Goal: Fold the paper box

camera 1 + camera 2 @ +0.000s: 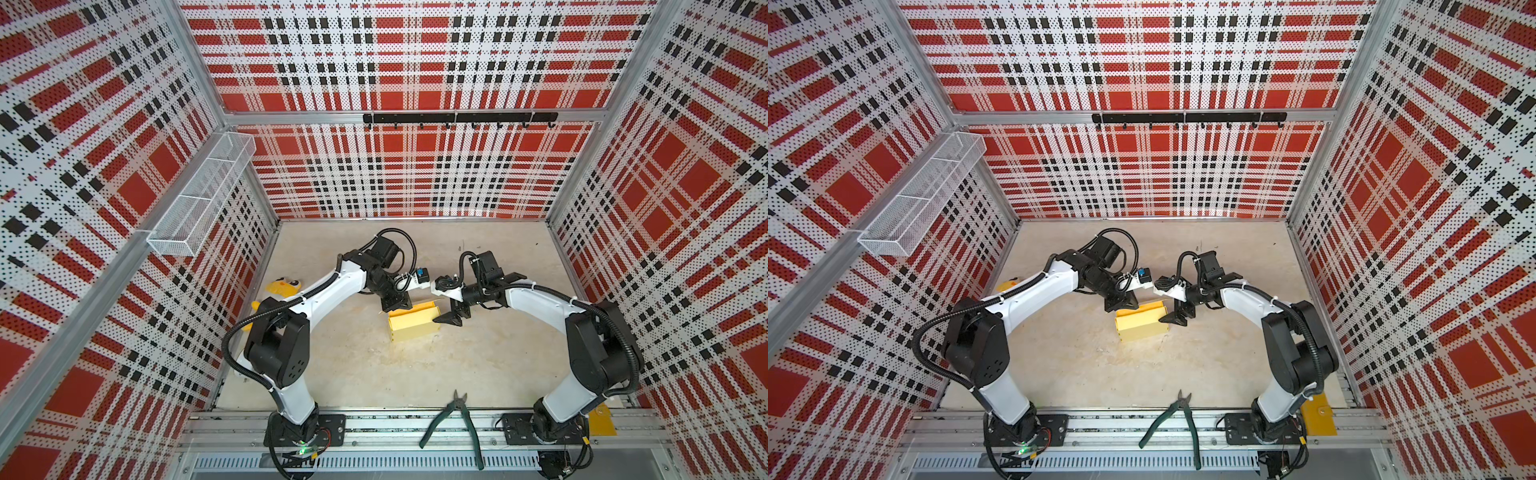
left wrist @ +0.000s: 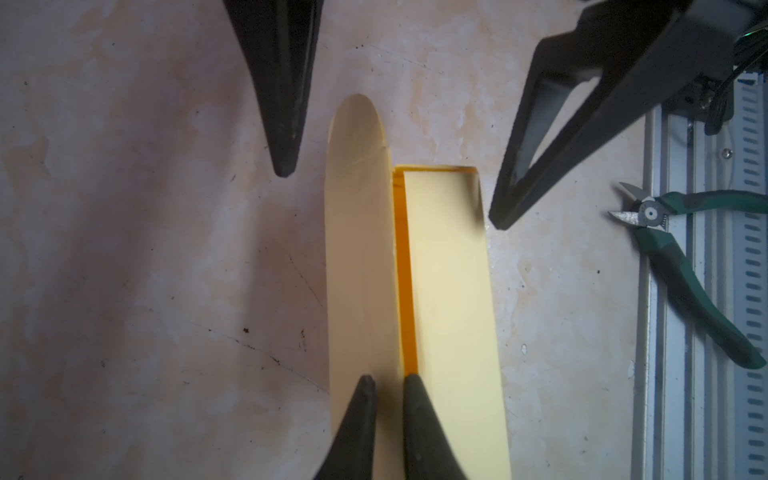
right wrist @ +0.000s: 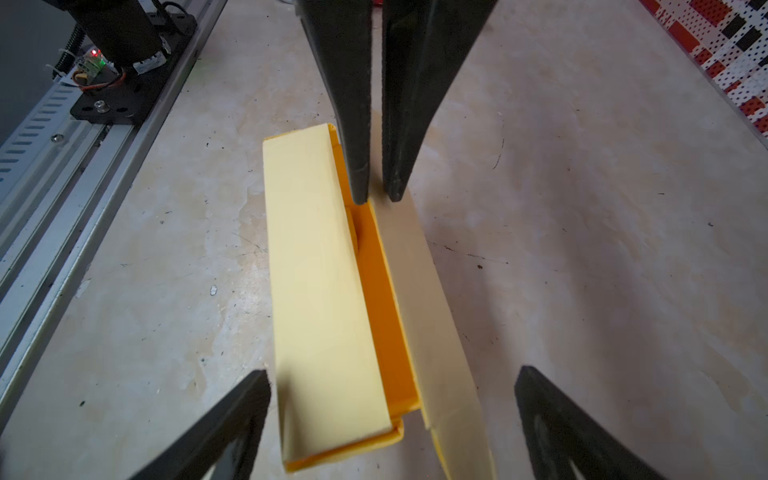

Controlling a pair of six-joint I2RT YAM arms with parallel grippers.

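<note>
The paper box is pale yellow with an orange inside and lies mid-table, partly folded. Its front panel leans over the cavity, and a long flap with a rounded end stands along the back. My left gripper is shut on that back flap at the box's left end, one finger inside and one outside. My right gripper is open and straddles the box's right end without touching it.
Green-handled cutters lie across the front aluminium rail. A yellow plush toy sits at the left behind my left arm. A wire basket hangs on the left wall, a hook rail on the back wall.
</note>
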